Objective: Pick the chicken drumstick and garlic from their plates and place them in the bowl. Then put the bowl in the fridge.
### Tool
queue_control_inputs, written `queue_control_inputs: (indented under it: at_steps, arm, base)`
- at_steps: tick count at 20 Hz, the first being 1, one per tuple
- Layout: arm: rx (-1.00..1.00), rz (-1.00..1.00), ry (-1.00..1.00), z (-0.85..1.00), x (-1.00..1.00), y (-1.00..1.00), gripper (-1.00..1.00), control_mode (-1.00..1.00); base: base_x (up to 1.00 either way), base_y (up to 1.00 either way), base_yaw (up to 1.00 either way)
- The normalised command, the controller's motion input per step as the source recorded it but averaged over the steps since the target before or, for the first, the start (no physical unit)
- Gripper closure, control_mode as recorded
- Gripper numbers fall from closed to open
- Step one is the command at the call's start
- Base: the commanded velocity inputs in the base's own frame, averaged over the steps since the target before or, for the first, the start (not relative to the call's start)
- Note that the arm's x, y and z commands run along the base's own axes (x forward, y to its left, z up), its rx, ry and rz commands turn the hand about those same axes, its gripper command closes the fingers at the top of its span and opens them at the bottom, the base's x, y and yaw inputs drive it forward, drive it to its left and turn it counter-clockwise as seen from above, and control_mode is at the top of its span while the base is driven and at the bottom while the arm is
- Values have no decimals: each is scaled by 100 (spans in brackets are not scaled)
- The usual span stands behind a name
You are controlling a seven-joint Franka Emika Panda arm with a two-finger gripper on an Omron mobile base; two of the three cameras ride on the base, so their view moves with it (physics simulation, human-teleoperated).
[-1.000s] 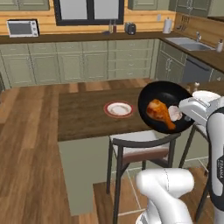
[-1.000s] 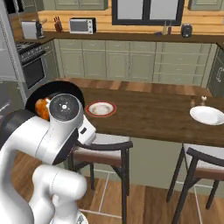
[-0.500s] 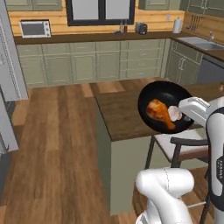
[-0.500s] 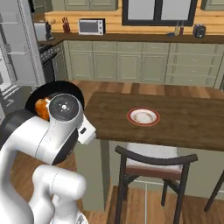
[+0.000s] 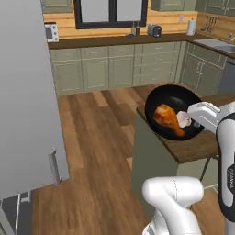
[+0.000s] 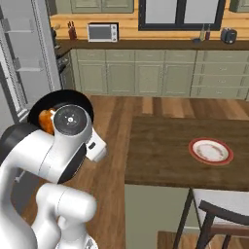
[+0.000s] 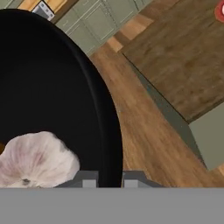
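While the bowl (image 5: 174,112) hangs in the air above the floor, off the left end of the wooden island (image 6: 165,146), its glossy black inside is tipped toward the left base camera, plain and deep with a thin rounded rim. Inside it lies the chicken drumstick (image 5: 168,119), glazed orange-brown, thick end up and to the left, narrow end pointing down to the right. Just beside that sits the garlic (image 7: 37,159), a whitish bulb with faint pink streaks, against the wall nearest the gripper (image 7: 109,178), whose fingers are clamped on the bowl's rim. On the island top, well apart, rests a white plate (image 6: 210,151) with a red-orange band. A tall light-grey fridge (image 5: 25,98) stands at the left.
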Motion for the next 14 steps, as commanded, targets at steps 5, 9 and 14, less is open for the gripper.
queue_control_inputs:
  at_steps: [5, 9, 14]
  arm:
    - [0, 0, 0, 0, 0, 0, 100, 100]
    - [0, 0, 0, 0, 0, 0, 100, 100]
    - [0, 0, 0, 0, 0, 0, 100, 100]
  base:
    - [100, 100, -23]
    - [100, 8, -2]
    - [96, -41, 15]
